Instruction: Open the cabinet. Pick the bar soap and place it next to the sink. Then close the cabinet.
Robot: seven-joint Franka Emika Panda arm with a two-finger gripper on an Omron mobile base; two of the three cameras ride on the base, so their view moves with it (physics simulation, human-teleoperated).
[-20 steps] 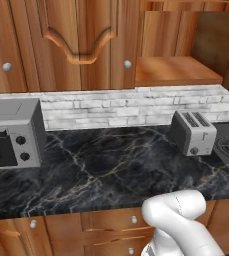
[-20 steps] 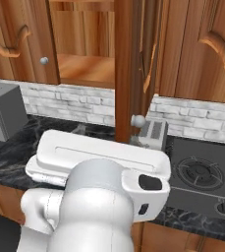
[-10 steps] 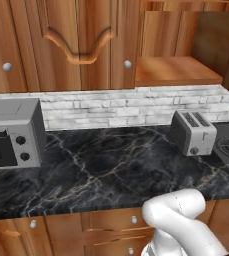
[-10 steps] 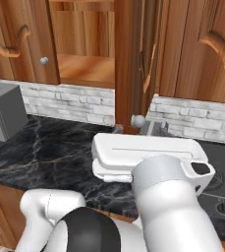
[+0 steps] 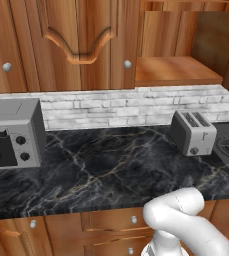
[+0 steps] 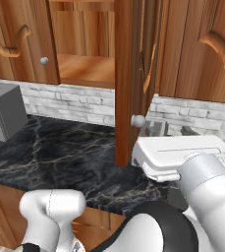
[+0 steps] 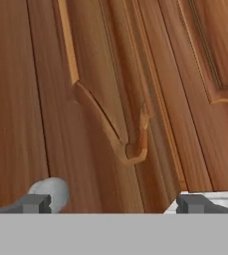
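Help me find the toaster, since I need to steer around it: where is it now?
In the left base view the toaster stands on the black marble counter at the right, against the brick backsplash, below the open cabinet.

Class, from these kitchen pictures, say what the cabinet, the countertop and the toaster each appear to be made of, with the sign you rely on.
Cabinet: warm-brown wood, smooth finish; vertical grain and raised curved trim show.
Countertop: apparently polished black marble; pale veins run through it.
Toaster: probably grey metal, though plastic is possible; plain matte grey shell, two top slots.
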